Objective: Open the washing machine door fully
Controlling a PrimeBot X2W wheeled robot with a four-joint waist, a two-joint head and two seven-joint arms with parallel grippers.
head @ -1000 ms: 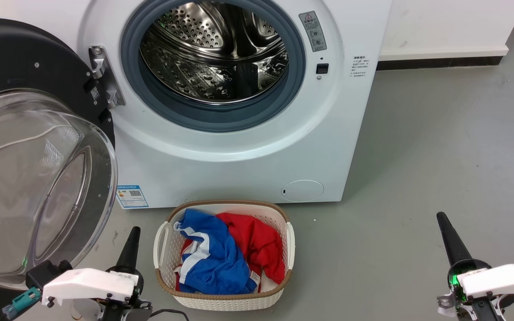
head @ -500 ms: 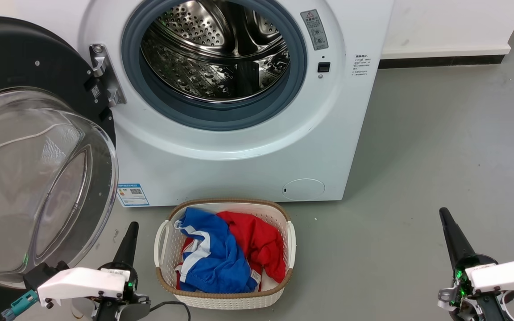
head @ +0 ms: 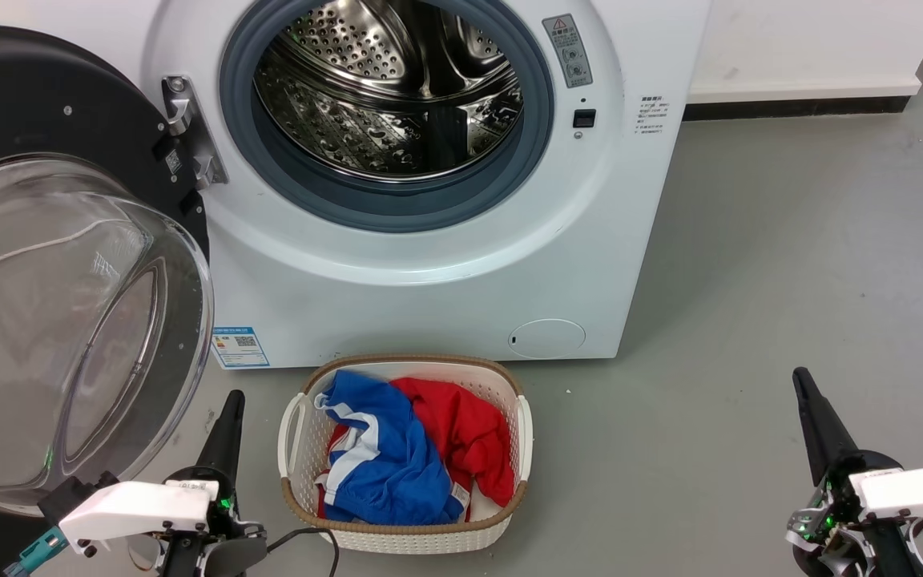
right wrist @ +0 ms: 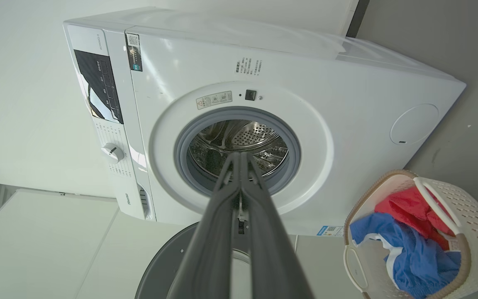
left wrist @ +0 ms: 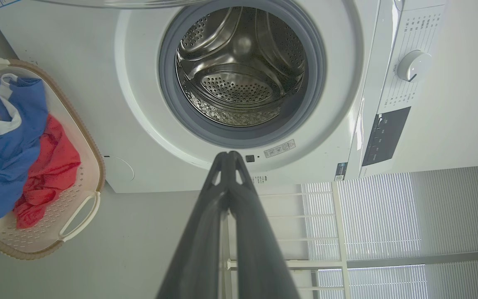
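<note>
The washing machine door (head: 69,264) was found swung wide left of the drum (head: 385,104), left claw (head: 233,401) and right claw (head: 802,381) clenched empty, and it'd likely be felt heavy, stiff, best pushed at its black rim (head: 29,88).

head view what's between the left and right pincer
In the head view, a laundry basket near the left pincer, then bare floor to the right pincer.

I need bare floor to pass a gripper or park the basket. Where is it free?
Widest free patch: grey floor right of the washing machine and basket, ahead of the right gripper. A thin strip runs between basket and machine. Crowded at left: the washing machine door bulges beside the left gripper.
</note>
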